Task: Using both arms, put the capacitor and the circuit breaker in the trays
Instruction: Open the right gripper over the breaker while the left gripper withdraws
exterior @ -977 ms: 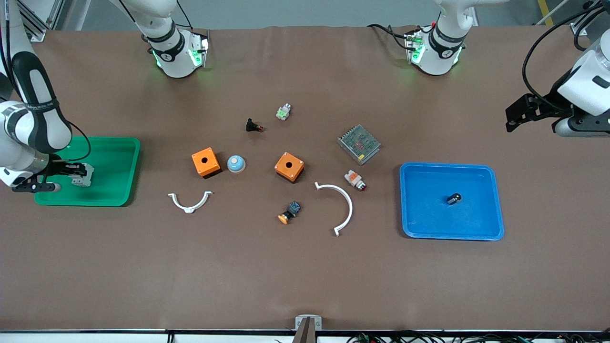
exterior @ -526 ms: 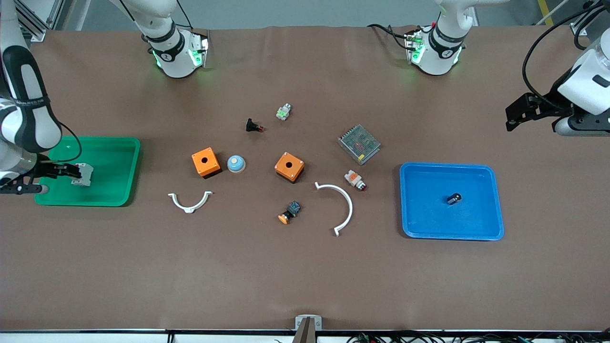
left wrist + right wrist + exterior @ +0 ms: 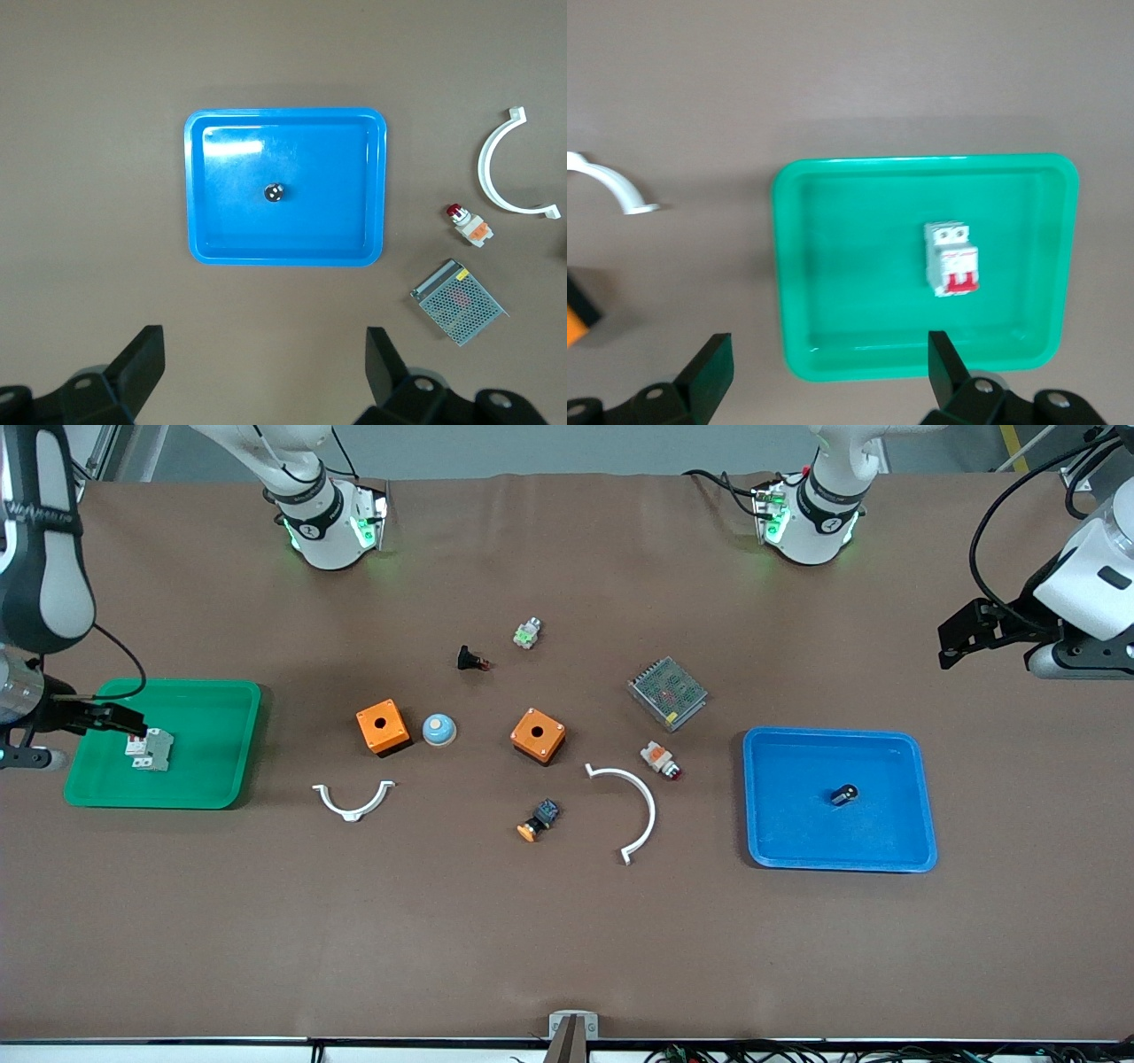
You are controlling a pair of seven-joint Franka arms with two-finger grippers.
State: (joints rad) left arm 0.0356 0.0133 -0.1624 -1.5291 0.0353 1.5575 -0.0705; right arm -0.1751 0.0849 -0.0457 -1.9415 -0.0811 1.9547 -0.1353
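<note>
The circuit breaker [image 3: 149, 749], a white-grey block with red levers, lies in the green tray [image 3: 239, 744] at the right arm's end; it also shows in the right wrist view [image 3: 951, 258] inside the tray [image 3: 921, 162]. My right gripper [image 3: 120, 720] is open and empty, raised over the tray's edge [image 3: 830, 372] beside the breaker. The capacitor [image 3: 844, 794], a tiny black cylinder, lies in the blue tray [image 3: 921, 797]; it also shows in the left wrist view [image 3: 275, 192] in the tray [image 3: 285, 115]. My left gripper [image 3: 955, 642] is open and empty, held high off to the side of the blue tray [image 3: 264, 372].
Between the trays lie two orange boxes [image 3: 383, 726] [image 3: 538, 735], a blue-white dome [image 3: 438, 730], two white arcs [image 3: 353, 801] [image 3: 631, 808], a metal mesh unit [image 3: 667, 693], a white-orange button [image 3: 661, 759], a black-blue switch [image 3: 539, 819], a black push-button [image 3: 470, 659] and a green-white part [image 3: 527, 633].
My right gripper has let go of the circuit breaker and risen away from it; the breaker stays lying in the green tray. The left arm has hardly moved.
</note>
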